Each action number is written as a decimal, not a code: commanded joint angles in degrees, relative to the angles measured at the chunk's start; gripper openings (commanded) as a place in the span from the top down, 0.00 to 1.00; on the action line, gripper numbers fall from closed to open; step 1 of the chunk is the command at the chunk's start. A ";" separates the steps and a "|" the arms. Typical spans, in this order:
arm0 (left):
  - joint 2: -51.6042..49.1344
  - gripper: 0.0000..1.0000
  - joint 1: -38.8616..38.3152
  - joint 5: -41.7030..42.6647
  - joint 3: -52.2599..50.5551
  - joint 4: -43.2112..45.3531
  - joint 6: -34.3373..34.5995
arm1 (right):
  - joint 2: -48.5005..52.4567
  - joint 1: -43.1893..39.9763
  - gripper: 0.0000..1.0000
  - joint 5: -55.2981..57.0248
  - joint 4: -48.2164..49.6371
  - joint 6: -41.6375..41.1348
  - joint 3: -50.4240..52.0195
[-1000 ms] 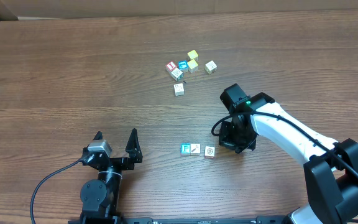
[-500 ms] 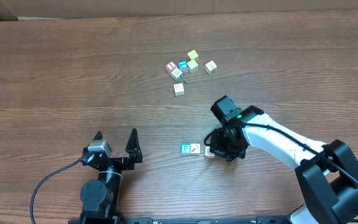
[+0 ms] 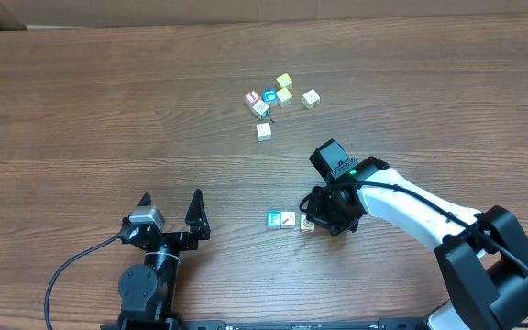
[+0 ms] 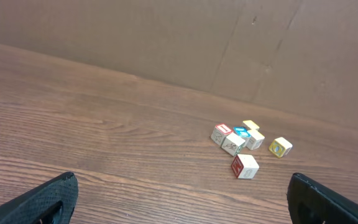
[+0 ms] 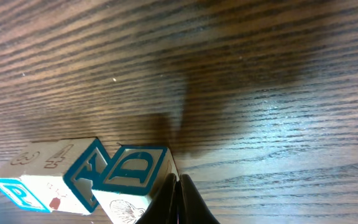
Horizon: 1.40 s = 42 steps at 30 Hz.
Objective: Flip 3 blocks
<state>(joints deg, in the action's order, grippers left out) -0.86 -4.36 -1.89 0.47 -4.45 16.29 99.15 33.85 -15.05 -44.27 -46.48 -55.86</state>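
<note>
Three blocks lie in a row at the table's front. From overhead they are a blue-and-white block (image 3: 273, 219), a pale middle block (image 3: 288, 220) and a cream block (image 3: 307, 223). My right gripper (image 3: 316, 220) is shut, with its tips against the right side of the cream block. In the right wrist view the shut gripper (image 5: 178, 186) touches that block's edge; its upper face shows a blue letter D (image 5: 132, 171). The middle block (image 5: 79, 171) sits just left of it. My left gripper (image 3: 170, 207) stands open and holds nothing, well left of the row.
A cluster of other cubes sits at the back: a red-faced cube (image 3: 252, 97), a blue-faced cube (image 3: 269, 95), yellow cubes (image 3: 284, 82) and pale ones (image 3: 264, 131). The left wrist view shows this cluster (image 4: 236, 138) far ahead, before a cardboard wall (image 4: 166, 37).
My right gripper has swung left and down toward the row, reaching the cream block's right side. That block has shifted slightly left. The left arm has not moved.
</note>
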 commanded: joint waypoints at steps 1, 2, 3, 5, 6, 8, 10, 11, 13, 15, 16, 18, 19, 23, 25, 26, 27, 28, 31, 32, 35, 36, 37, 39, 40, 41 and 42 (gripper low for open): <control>0.61 0.00 0.26 0.44 -0.20 0.11 -0.87 | -0.79 0.28 0.96 -0.50 0.68 -2.03 0.22; 0.61 0.00 0.26 0.44 -0.20 0.11 -0.90 | -0.79 0.28 0.96 -0.57 0.66 -2.05 0.22; 0.61 0.00 0.26 0.44 -0.20 0.11 -0.87 | -0.79 0.28 0.96 -0.72 0.63 -2.29 0.22; 0.61 0.00 0.26 0.44 -0.20 0.11 -0.90 | -0.79 0.28 0.96 -1.40 0.52 -3.69 0.22; 0.61 0.00 0.26 0.44 -0.20 0.11 -0.90 | -0.79 0.28 0.96 -1.81 0.52 -4.61 0.22; 0.61 0.00 0.26 0.44 -0.20 0.09 -0.87 | -0.79 0.28 0.96 -1.81 0.48 -5.95 0.22; 0.61 0.00 0.26 0.44 -0.20 0.11 -0.90 | -0.79 0.28 0.96 -1.99 0.55 -6.12 0.22; 0.61 0.00 0.26 0.44 -0.20 0.11 -0.90 | -0.79 0.28 0.96 -2.01 0.52 -6.16 0.22; 0.61 0.01 0.26 0.44 -0.20 0.11 -0.87 | -0.79 0.28 0.96 -2.01 0.52 -6.56 0.22; 0.61 0.00 0.26 0.44 -0.20 0.11 -0.87 | -0.79 0.28 0.96 -2.01 0.63 -6.99 0.22; 0.61 0.00 0.26 0.44 -0.20 0.11 -0.87 | -0.79 0.28 0.96 -2.03 0.74 -7.21 0.22; 0.61 0.00 0.26 0.44 -0.20 0.11 -0.90 | -0.79 0.28 0.96 -2.03 1.16 -7.17 0.22; 0.61 0.00 0.26 0.44 -0.20 0.11 -0.90 | -0.79 0.28 0.96 -2.01 1.36 -7.17 0.22; 0.61 0.00 0.26 0.44 -0.20 0.11 -0.87 | -0.79 0.28 0.96 -1.99 2.51 -7.17 0.22; 0.61 0.01 0.26 0.44 -0.20 0.11 -0.90 | -0.79 0.28 0.96 -1.97 2.69 -7.17 0.22; 0.61 0.00 0.26 0.44 -0.20 0.11 -0.87 | -0.79 0.28 0.96 -1.95 2.69 -7.17 0.22; 0.61 0.00 0.26 0.44 -0.20 0.11 -0.90 | -0.79 0.28 0.96 -1.95 2.69 -7.17 0.22; 0.61 0.00 0.26 0.44 -0.20 0.11 -0.87 | -0.79 0.28 0.96 -1.97 2.69 -7.17 0.22; 0.61 0.00 0.26 0.44 -0.20 0.11 -0.87 | -0.79 0.28 0.96 -2.25 2.89 -7.37 0.22; 0.61 0.00 0.26 0.44 -0.20 0.09 -0.87 | -0.79 0.28 0.96 -2.54 3.02 -7.39 0.22; 0.61 0.00 0.26 0.44 -0.20 0.11 -0.90 | -0.79 0.28 0.95 -3.26 3.13 -7.41 0.20; 0.61 0.00 0.26 0.44 -0.20 0.11 -0.87 | -0.79 0.28 0.95 -3.23 3.10 -7.39 0.20; 0.61 0.00 0.26 0.44 -0.20 0.11 -0.87 | -0.79 0.28 0.95 -3.23 3.08 -7.39 0.20; 0.61 0.00 0.26 0.44 -0.20 0.11 -0.87 | -0.79 0.17 0.95 -2.99 3.06 -7.32 0.20; 0.61 0.00 0.26 0.44 -0.20 0.11 -0.90 | -0.79 0.15 0.94 -2.97 3.06 -7.26 0.20; 0.61 0.00 0.26 0.44 -0.20 0.11 -0.87 | -0.79 0.09 0.94 -2.89 3.04 -7.10 0.20; 0.61 0.00 0.26 0.44 -0.20 0.11 -0.87 | -0.79 -0.04 0.94 -2.56 2.56 -6.86 0.07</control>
<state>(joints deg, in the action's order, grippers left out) -0.86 -4.36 -1.89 0.47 -4.45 16.29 99.15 33.85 -17.78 -41.52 -53.32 -55.86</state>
